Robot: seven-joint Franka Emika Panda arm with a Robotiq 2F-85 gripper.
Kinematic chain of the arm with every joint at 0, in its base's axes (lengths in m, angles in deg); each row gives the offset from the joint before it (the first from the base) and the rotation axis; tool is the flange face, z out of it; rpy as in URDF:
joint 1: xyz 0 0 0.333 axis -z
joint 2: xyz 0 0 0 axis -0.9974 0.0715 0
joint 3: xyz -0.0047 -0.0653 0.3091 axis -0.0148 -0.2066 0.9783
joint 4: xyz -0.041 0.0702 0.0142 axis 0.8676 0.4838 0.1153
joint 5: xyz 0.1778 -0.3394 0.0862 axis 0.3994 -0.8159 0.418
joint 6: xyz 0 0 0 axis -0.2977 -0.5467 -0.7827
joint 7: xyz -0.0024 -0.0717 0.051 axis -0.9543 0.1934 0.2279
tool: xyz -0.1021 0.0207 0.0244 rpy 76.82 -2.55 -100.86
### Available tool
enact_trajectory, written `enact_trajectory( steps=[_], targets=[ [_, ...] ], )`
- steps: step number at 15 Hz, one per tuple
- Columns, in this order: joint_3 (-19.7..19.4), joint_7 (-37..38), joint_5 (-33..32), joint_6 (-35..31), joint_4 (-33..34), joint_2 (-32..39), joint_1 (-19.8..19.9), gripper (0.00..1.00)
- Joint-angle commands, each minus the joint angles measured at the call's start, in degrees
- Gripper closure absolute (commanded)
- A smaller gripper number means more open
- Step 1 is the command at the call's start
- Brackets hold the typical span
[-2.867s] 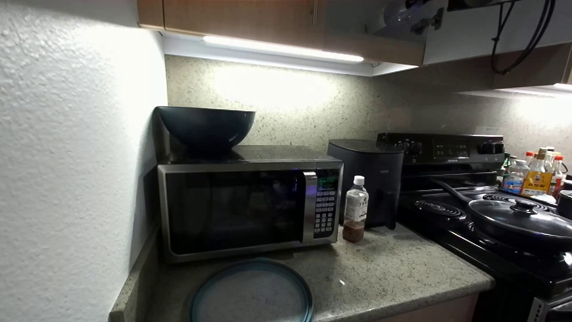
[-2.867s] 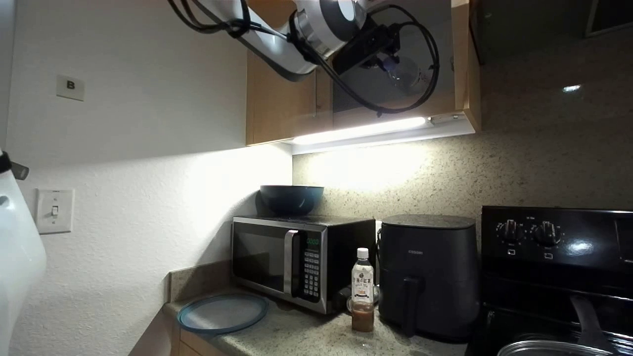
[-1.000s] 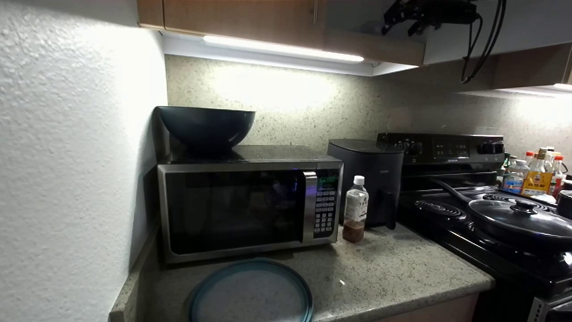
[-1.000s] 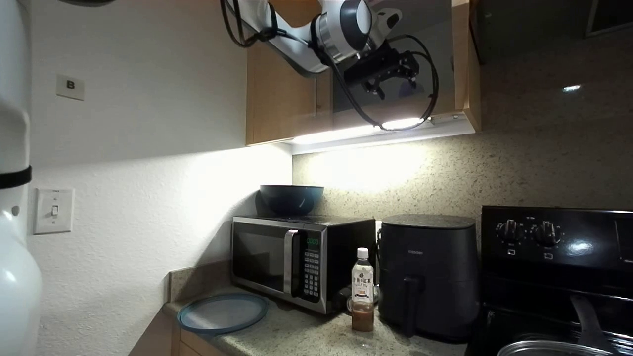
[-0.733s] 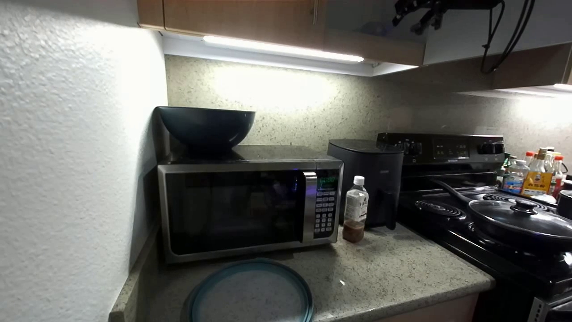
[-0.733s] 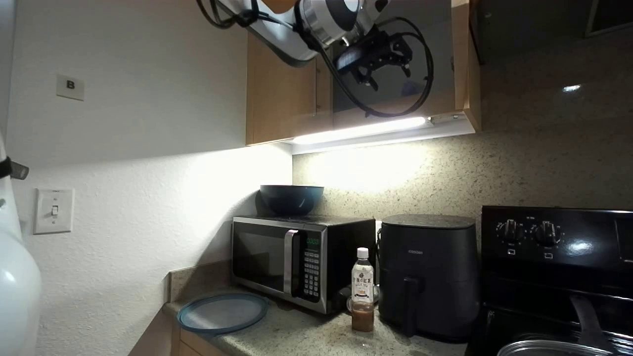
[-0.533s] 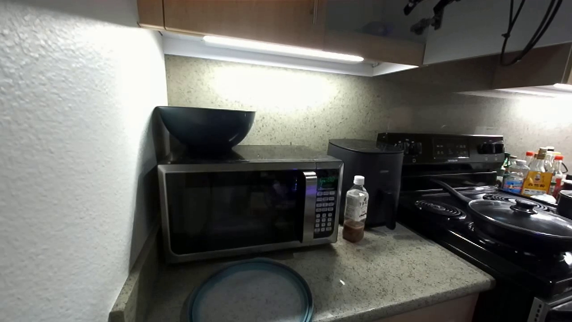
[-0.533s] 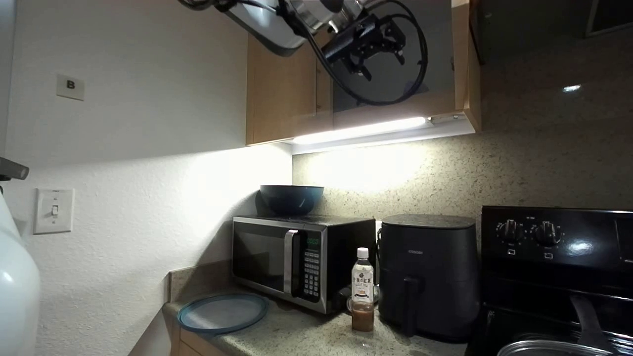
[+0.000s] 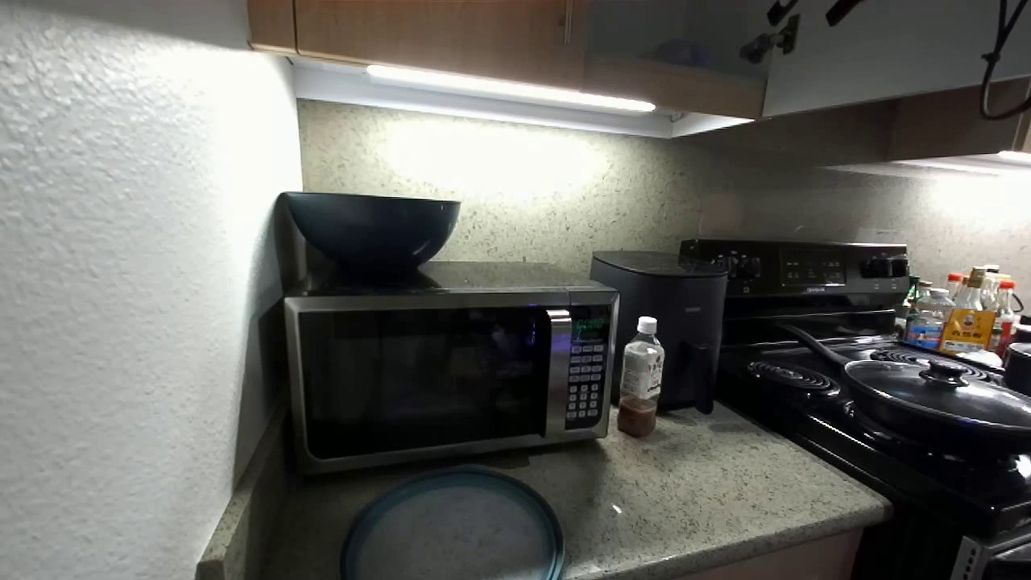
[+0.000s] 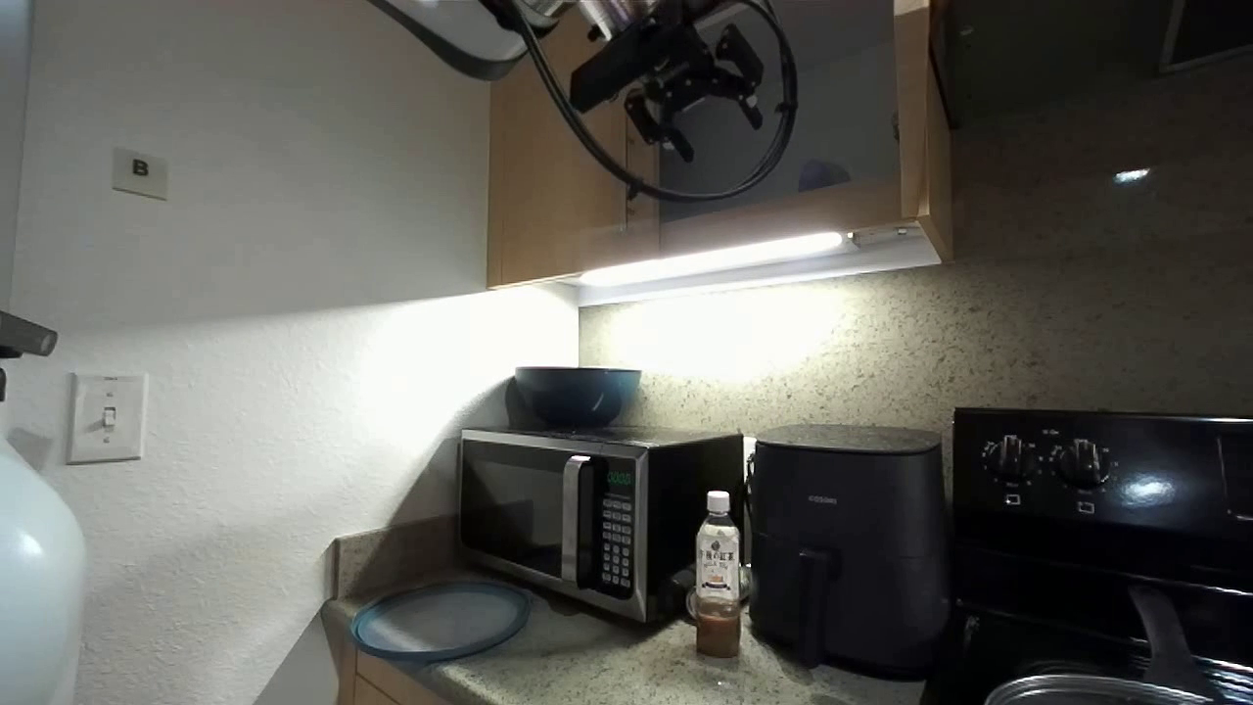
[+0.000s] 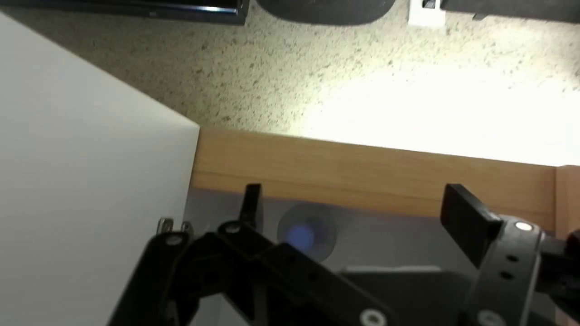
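My gripper [image 10: 719, 135] hangs in front of the upper cabinet [image 10: 573, 196], its fingers wide apart with nothing between them. In the wrist view the fingertips [image 11: 466, 222] stand before the cabinet's wooden bottom edge [image 11: 362, 174]. Inside, a round see-through thing with a blue spot [image 11: 300, 237] shows past the finger on the left, partly covered by it. The same spot looks like a dim bluish shape [image 9: 681, 52] on the cabinet floor in both exterior views. Only the tips of my fingers [image 9: 842, 11] reach into the top of an exterior view. The white cabinet door [image 11: 90, 172] stands swung out.
Below are a microwave [image 9: 427, 387] with a dark bowl [image 9: 370, 229] on top, a tea bottle [image 9: 642, 370] and a black air fryer [image 10: 847, 548]. A blue-rimmed round lid [image 10: 440, 627] lies on the counter. A covered pan [image 9: 938, 399] sits on the stove.
Almost three seconds ago the clear thing was up at my gripper; now it rests inside the cabinet. Over the last second my open gripper has drawn back from it, leftward in an exterior view.
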Motion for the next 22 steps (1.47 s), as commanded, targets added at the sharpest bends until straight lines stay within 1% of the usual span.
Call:
enact_trajectory(
  steps=[1, 4, 6, 10, 13, 17, 18, 19, 20, 22],
  targets=[
    [0.17, -1.12, 1.95, 5.26, -6.85, -4.3, -2.26, 0.0],
    [0.54, -0.17, 1.43, 8.76, -11.28, -5.81, -2.35, 0.0],
    [0.07, -0.06, 1.9, 10.42, -13.86, -5.34, -2.5, 0.0],
    [-1.37, -1.44, 2.08, 7.68, -17.62, -1.96, -3.07, 0.0],
    [-1.9, -2.53, 2.25, 5.02, -18.05, 1.59, -3.86, 0.0],
    [-1.97, -4.13, 1.97, 2.08, -16.61, 6.74, -4.95, 0.0],
    [-1.51, -3.65, 1.46, 2.14, -16.04, 7.88, -4.59, 0.0],
    [-1.33, -3.47, 1.12, 2.74, -15.61, 8.38, -4.4, 0.0],
    [-0.96, -1.81, 1.29, 3.1, -17.24, 6.36, -4.03, 0.0],
    [-0.97, -1.79, 1.23, 3.1, -16.34, 7.79, -4.07, 0.0]
  ],
)
